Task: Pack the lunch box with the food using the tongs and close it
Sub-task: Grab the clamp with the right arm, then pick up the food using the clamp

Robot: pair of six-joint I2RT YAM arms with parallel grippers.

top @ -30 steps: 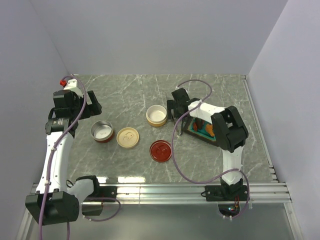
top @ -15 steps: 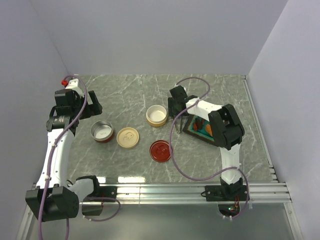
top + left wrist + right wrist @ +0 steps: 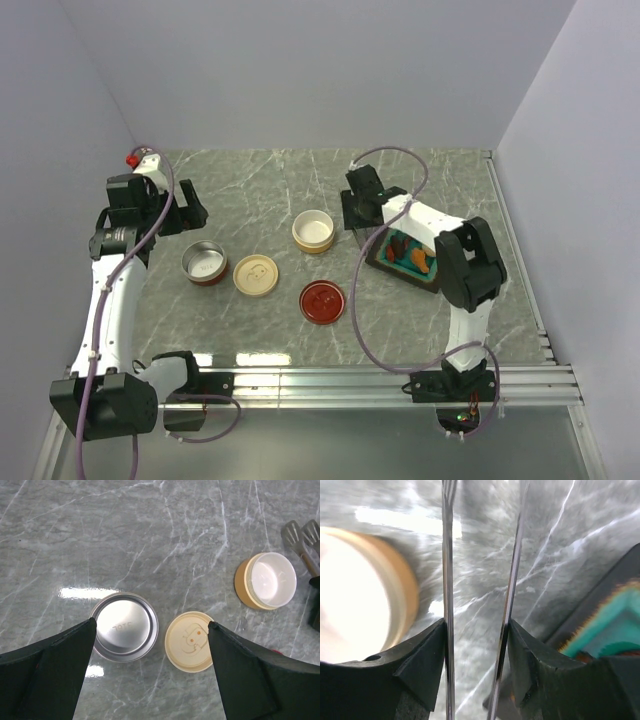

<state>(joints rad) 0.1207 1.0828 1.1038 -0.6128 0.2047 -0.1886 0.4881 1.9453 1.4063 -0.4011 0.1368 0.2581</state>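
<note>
Your right gripper (image 3: pixel 476 630) has just narrowed onto the tongs (image 3: pixel 447 580), seemingly pinching both arms; your left gripper (image 3: pixel 151 625) hangs spread; food (image 3: pixel 412 256) next

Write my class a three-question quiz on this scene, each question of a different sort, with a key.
1. True or false: the left gripper is open.
2. The right gripper holds: A nothing, B tongs, C a spoon.
3. Fill in: the lid nearest the table's near edge is ___.
Key: 1 true; 2 B; 3 red.
</note>
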